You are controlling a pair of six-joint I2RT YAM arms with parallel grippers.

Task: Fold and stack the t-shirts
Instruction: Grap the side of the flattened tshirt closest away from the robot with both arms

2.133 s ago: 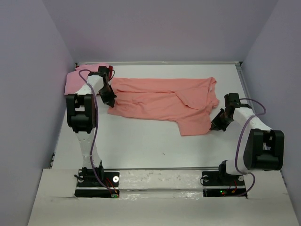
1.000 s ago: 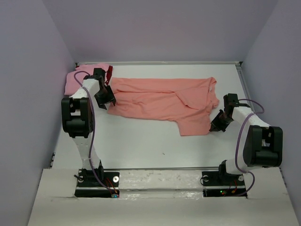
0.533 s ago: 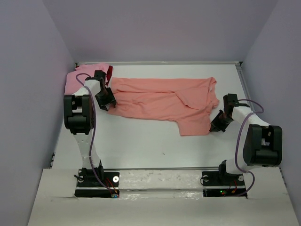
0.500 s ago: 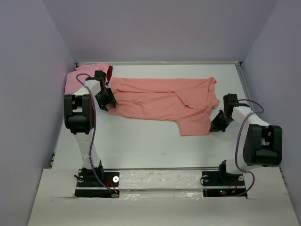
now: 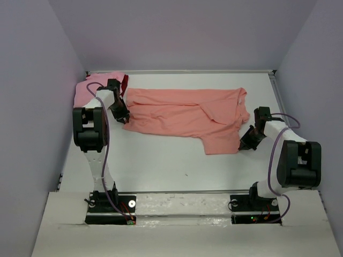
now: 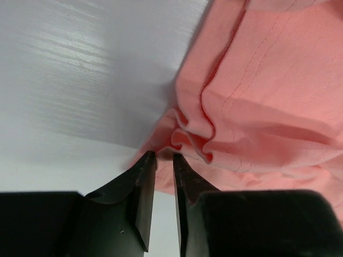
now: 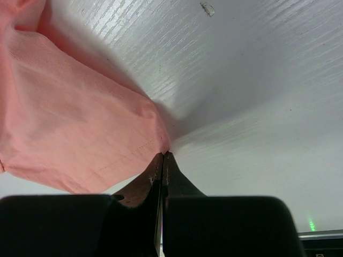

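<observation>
Wrinkles are running across the salmon shirt (image 5: 182, 115), soft stitched cotton on the white table (image 5: 161, 166). Right gripper (image 7: 162, 155) is clamping its near right corner. Left gripper (image 6: 164, 156) is sitting at its bunched left hem, jaws nearly together; grip cannot be told. Pink shirt (image 5: 87, 92) and red shirt (image 5: 125, 81) are lying beyond that hem; table is running bare along the near edge.

Both arms reach forward, wrists tipped down. Left end effector (image 6: 163, 157) stands narrowly parted; right end effector (image 7: 163, 156) is pressed closed.
</observation>
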